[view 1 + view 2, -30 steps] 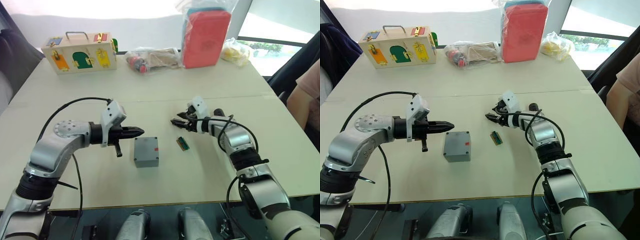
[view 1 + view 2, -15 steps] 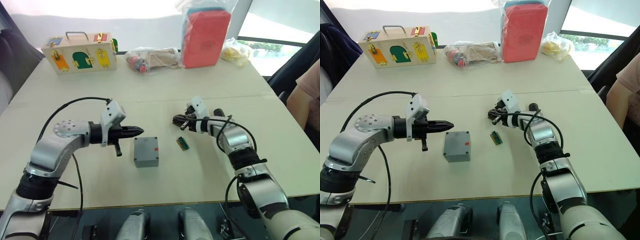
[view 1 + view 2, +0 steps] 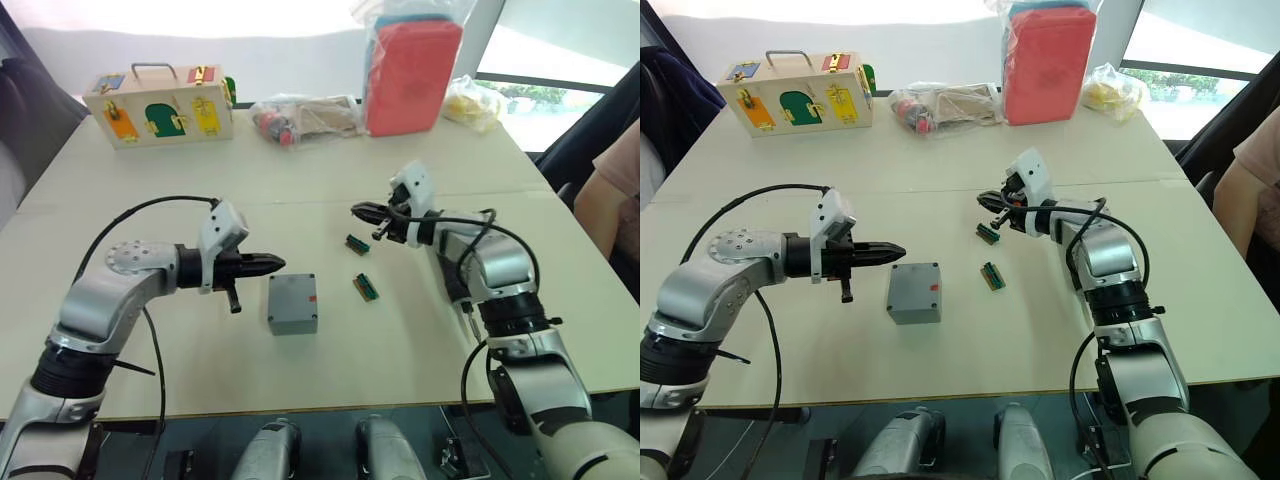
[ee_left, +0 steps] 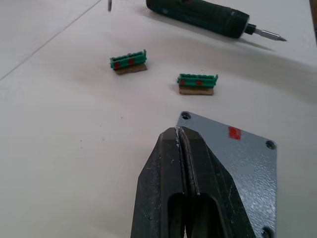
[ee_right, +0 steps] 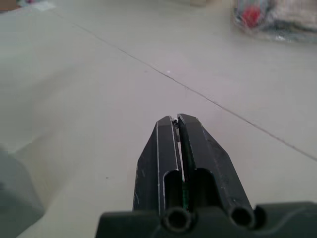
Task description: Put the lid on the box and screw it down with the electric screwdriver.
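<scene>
Item 1, the box (image 3: 292, 303): grey, standing on the table (image 3: 140, 385), lower centre of the left eye view. Its upper face is closed, with corner holes and a small red mark; I cannot tell whether that face is the lid.

Item 2, the electric screwdriver (image 4: 208, 15): dark body with a thin metal bit, at the top of the left wrist view, beyond the green parts.

Item 3, left gripper (image 3: 270, 264): fingers pressed together and empty, tip pointing at the box from just left of it.

Item 4, right gripper (image 3: 362, 211): right of centre and raised off the table, fingers closed; I make out nothing between the tips.

Item 5, two green terminal blocks: one (image 3: 357, 243) below the right gripper, the other (image 3: 366, 286) just right of the box.

Item 6, far edge: wooden case with coloured doors (image 3: 160, 105) upper left, clear bag of parts (image 3: 305, 115) top centre, red pack (image 3: 412, 70) beside it.
</scene>
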Robot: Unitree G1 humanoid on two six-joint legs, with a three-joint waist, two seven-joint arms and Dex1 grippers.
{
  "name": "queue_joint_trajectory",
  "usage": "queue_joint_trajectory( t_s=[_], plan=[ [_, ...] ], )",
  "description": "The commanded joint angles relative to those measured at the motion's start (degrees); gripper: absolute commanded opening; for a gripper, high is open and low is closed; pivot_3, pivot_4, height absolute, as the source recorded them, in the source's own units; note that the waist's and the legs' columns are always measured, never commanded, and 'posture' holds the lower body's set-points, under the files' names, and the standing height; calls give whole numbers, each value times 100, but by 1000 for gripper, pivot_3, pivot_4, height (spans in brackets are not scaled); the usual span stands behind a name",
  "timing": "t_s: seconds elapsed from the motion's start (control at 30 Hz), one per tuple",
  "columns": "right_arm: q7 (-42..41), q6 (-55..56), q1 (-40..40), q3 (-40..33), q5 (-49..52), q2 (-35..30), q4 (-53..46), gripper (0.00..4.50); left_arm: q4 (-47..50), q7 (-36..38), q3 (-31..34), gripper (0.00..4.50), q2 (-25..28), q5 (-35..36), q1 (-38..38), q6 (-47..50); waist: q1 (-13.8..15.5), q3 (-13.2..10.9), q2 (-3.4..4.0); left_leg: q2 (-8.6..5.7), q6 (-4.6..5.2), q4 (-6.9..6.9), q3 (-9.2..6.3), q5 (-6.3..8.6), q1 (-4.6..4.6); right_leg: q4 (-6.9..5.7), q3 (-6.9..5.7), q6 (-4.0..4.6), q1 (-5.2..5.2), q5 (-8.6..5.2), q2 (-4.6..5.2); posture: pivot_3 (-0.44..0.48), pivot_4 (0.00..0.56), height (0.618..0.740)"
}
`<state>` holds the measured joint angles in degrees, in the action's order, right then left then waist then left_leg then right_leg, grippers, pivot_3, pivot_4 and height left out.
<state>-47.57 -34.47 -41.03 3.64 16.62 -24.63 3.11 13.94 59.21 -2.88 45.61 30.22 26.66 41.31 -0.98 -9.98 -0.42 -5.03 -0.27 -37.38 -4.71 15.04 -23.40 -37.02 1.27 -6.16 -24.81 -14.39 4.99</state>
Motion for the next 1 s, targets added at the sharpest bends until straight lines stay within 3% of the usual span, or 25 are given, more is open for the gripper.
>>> queue_joint_trajectory(
  t_s=[0.03,0.3,1.0],
  plan=[
    [-103,-631,446,129,556,-43,-1465,60,245,378,257,0,430,205,-92,129,-2,0,0,1,0,1,-1,0,0,0,0,0,0,0,1,0,150,740],
    [124,-1114,1092,619,749,55,-2375,60,297,353,236,0,481,225,-228,158,35,1,-1,-2,10,-6,-6,6,0,1,-2,1,1,-1,3,0,150,740],
    [390,-727,1057,856,490,184,-1793,60,499,112,213,0,351,254,-320,281,25,1,-1,-2,3,-5,-3,2,0,1,0,1,-2,-1,1,0,150,740]
  ],
)
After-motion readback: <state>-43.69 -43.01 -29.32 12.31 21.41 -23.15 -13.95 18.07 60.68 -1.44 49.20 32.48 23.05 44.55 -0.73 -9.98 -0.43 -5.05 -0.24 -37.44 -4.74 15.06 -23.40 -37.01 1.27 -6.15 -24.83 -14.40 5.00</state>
